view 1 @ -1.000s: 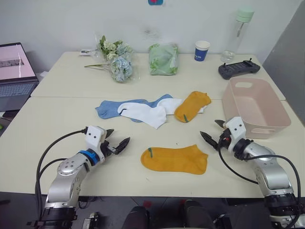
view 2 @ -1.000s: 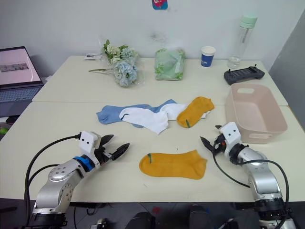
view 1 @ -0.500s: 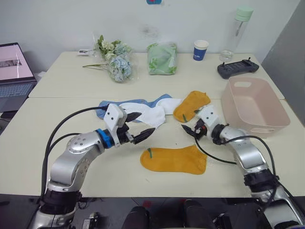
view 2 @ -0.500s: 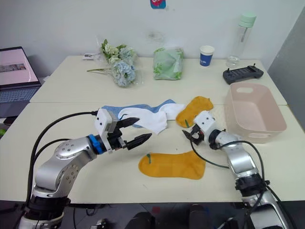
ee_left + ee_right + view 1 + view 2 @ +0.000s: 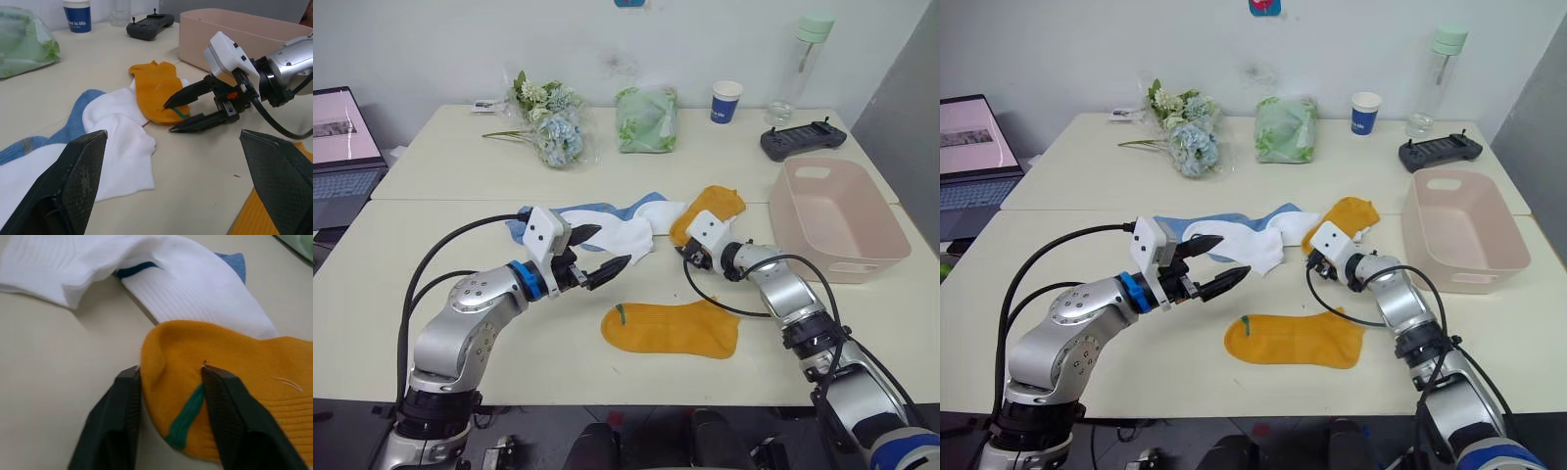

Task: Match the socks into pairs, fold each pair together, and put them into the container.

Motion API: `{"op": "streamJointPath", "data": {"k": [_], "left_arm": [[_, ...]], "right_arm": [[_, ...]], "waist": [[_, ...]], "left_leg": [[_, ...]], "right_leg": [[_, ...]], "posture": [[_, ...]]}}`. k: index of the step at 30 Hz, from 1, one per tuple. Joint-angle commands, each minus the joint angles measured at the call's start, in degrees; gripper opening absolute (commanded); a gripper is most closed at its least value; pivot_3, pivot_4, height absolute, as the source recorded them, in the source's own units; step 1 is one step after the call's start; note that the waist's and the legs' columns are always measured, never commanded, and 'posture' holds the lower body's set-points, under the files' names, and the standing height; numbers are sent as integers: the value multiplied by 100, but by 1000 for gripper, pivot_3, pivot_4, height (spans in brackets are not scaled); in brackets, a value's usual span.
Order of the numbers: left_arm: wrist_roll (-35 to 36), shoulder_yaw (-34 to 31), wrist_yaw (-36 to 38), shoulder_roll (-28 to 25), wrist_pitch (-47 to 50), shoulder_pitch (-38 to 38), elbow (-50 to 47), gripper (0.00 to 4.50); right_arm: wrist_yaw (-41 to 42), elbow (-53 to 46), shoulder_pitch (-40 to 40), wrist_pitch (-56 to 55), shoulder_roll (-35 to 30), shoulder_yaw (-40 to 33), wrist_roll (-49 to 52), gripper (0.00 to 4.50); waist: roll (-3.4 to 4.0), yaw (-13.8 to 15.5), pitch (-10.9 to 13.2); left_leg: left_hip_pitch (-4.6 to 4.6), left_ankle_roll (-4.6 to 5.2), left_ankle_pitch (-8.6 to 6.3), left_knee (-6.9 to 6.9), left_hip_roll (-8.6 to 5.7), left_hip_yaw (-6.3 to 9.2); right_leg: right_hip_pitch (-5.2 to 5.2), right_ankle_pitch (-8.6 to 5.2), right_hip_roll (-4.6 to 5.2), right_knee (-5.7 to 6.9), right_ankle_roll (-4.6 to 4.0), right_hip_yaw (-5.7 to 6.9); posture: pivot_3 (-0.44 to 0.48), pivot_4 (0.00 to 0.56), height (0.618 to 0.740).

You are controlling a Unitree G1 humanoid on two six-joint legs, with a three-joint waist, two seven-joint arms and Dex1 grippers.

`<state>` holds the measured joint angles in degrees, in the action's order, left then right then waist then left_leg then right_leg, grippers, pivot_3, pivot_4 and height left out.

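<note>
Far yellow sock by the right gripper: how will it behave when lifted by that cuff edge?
Likely floppy: the far yellow sock is thin ribbed knit, lying partly over a white sock. Probably light. The right gripper, closing astride its edge, may bunch it.

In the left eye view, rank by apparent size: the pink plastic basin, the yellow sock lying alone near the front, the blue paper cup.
1. Pale pink rectangular plastic basin, largest.
2. Mustard-yellow sock lying flat at the front.
3. Blue-and-white paper cup, smallest; it stands farthest back, which shrinks it somewhat.
</note>
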<state>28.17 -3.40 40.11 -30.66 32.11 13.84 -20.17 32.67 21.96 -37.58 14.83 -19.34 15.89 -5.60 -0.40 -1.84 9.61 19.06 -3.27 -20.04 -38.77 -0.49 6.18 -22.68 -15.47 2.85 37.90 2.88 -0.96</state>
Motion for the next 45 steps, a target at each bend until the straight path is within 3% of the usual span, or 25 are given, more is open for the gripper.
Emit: {"op": "streamJointPath", "data": {"k": [1,3,8,12,18,22,34,45], "left_arm": [[21,-89,-31,-17,-126,-15,-232,4500],[28,-99,-23,-38,-119,9,-209,4500],[-151,39,148,-170,-289,38,-142,4500],[-525,313,541,-488,-750,13,-82,4500],[-1014,562,953,-738,-1529,113,248,4500],[-1477,1051,1442,-903,-2274,266,280,4500],[-2327,1822,1866,-749,-3410,827,1013,4500],[-2295,1719,1856,-715,-3495,796,1098,4500]], "right_arm": [[-83,45,-157,-193,43,-181,13,719],[35,-20,-163,-178,29,-194,51,32],[564,-509,-7,-55,-122,-251,266,32],[1365,-1713,246,476,-549,-161,554,32],[1891,-3146,647,1319,-995,-146,943,32],[2189,-3939,931,1746,-1370,37,1074,32],[2133,-4430,983,2044,-1364,260,1164,32],[2561,-5056,1314,2358,-1868,16,1885,32]], "waist": [[0,-1,0],[0,-1,0],[1,-2,1],[1,0,0],[1,7,1],[1,18,0],[0,7,0],[-1,13,0]], "left_leg": [[0,0,0,0,0,-1],[0,0,0,0,0,0],[0,0,0,1,0,-1],[32,0,0,1,0,1],[73,-1,0,-5,1,8],[75,0,0,-5,-4,6],[76,2,0,-8,-6,-2],[78,3,-1,-11,-5,2]], "right_leg": [[0,0,0,0,0,-1],[0,0,0,1,0,0],[-1,0,0,0,0,0],[-34,0,0,1,0,0],[-71,1,1,2,-1,9],[-70,1,5,-2,0,8],[-69,1,1,3,0,16],[-67,1,2,3,0,20]], "posture": [[0,150,740],[0,150,740],[0,150,740],[0,150,740],[0,150,740],[0,150,740],[0,150,740],[0,150,740]]}}
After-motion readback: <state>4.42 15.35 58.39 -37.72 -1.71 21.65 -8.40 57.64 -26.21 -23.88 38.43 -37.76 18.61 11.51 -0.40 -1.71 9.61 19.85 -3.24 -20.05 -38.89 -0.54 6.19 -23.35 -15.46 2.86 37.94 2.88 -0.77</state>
